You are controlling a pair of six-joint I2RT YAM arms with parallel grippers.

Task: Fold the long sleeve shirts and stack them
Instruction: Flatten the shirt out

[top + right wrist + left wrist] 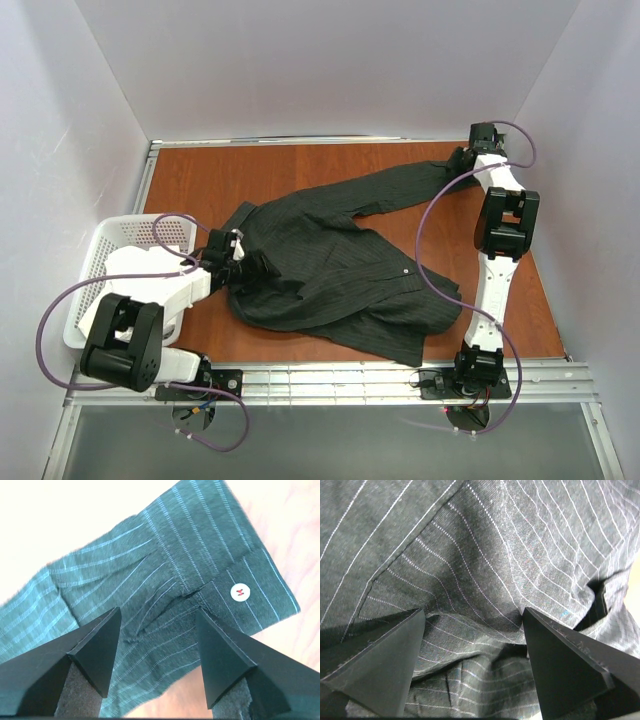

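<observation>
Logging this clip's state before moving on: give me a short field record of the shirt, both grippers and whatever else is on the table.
garment: one dark pinstriped long sleeve shirt, unfolded and rumpled on the wooden table
sleeve: one stretched toward the far right corner
left gripper: open, over bunched fabric at the shirt's left side
right gripper: open, over the sleeve cuff, near its white button
other: white basket at the table's left edge
folding: not yet done

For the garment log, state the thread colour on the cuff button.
Red, on a white button of the pinstriped shirt; clearest in the right wrist view.
</observation>
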